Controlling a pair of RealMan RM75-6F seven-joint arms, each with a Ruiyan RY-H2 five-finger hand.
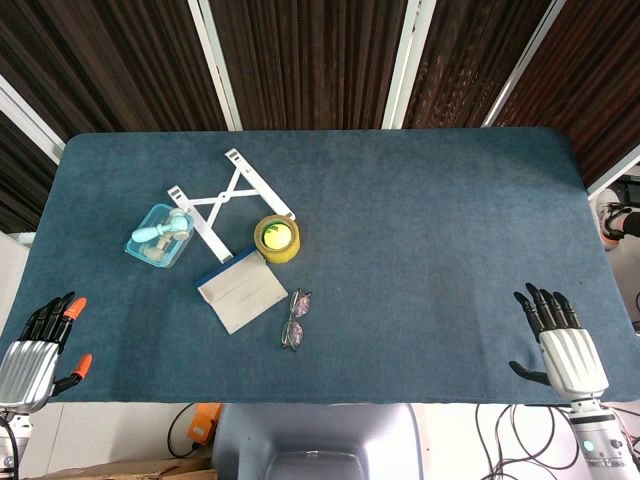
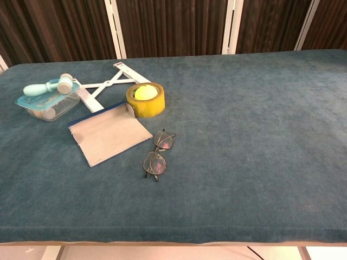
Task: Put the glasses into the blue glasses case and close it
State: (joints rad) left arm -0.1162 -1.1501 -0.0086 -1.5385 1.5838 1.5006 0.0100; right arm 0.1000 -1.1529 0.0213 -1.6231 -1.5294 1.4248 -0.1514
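I am seeing my left hand (image 1: 38,345) held above the near left corner of the blue-cloth table (image 1: 430,220), fingers extended and spread, holding nothing; my right hand (image 1: 560,345) is held likewise at the near right; the thin-framed glasses (image 1: 296,318) are lying folded just beside the flat grey-and-blue glasses case (image 1: 240,289), which is lying flat.

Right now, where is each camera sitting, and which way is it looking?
Head view: sits high above the near edge, looking almost straight down on the table; the left hand and right hand show at the near corners, both holding nothing with fingers apart.
Chest view: sits lower at the near edge, looking forward across the table toward the dark wall panels; no part of the robot shows.
Both views share the glasses, the glasses case and the tape roll.
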